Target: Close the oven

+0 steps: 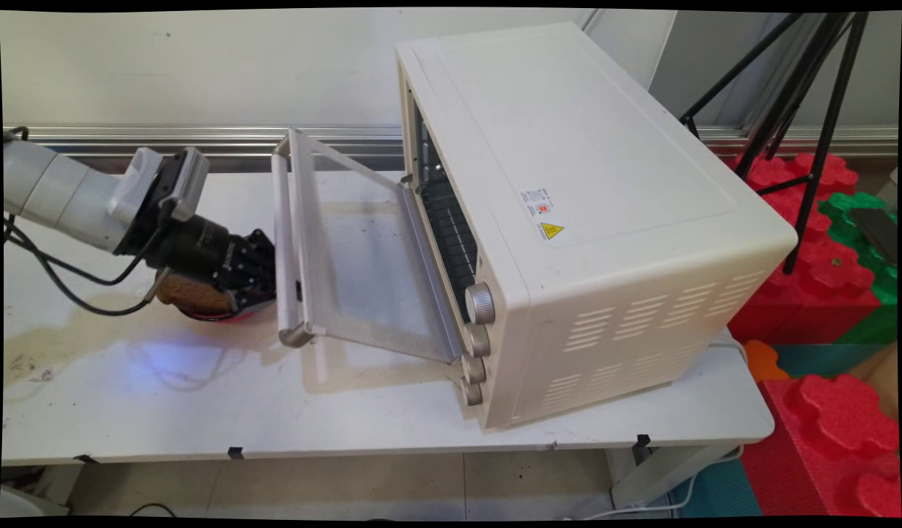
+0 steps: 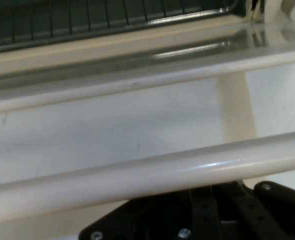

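Note:
A cream toaster oven (image 1: 568, 183) stands on the white table (image 1: 202, 411), its front facing left. Its glass door (image 1: 363, 271) hangs half open, tilted outward. My gripper (image 1: 269, 277) comes in from the left and sits right at the door's handle bar (image 1: 285, 242), low on its outer side. The hand view has the handle bar (image 2: 147, 175) crossing just above the gripper's black linkage (image 2: 212, 205), with the door glass and the oven's wire rack (image 2: 87, 20) beyond. A brown bread-like thing (image 1: 191, 293) on something red lies under the wrist.
Several knobs (image 1: 479, 303) line the oven's front right edge. A black tripod (image 1: 803, 110) and red and green foam blocks (image 1: 825, 279) stand to the right of the table. Black cables (image 1: 62, 279) hang from the arm.

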You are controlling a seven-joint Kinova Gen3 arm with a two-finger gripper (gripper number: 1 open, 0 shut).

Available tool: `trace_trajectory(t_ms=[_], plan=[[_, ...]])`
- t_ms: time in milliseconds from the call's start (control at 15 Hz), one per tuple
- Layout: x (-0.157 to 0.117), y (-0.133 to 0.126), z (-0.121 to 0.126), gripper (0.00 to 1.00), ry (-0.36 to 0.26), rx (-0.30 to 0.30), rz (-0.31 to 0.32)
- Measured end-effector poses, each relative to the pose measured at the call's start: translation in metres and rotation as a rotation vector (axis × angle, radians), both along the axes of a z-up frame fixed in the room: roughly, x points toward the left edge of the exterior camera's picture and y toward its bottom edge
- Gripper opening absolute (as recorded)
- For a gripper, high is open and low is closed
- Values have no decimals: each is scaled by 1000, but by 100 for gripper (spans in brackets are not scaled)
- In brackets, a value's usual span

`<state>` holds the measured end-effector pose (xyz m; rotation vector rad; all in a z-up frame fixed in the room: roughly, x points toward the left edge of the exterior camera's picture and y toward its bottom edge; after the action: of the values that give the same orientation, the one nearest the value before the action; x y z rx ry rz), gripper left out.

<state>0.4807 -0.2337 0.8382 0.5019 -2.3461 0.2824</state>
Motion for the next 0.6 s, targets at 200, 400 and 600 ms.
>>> trace_trajectory(t_ms=[200, 400, 600], plan=[[-8, -6, 7, 0, 30, -23, 1], [-17, -16, 16, 0, 61, -52, 2], [-23, -23, 20, 0, 77, -72, 4]])
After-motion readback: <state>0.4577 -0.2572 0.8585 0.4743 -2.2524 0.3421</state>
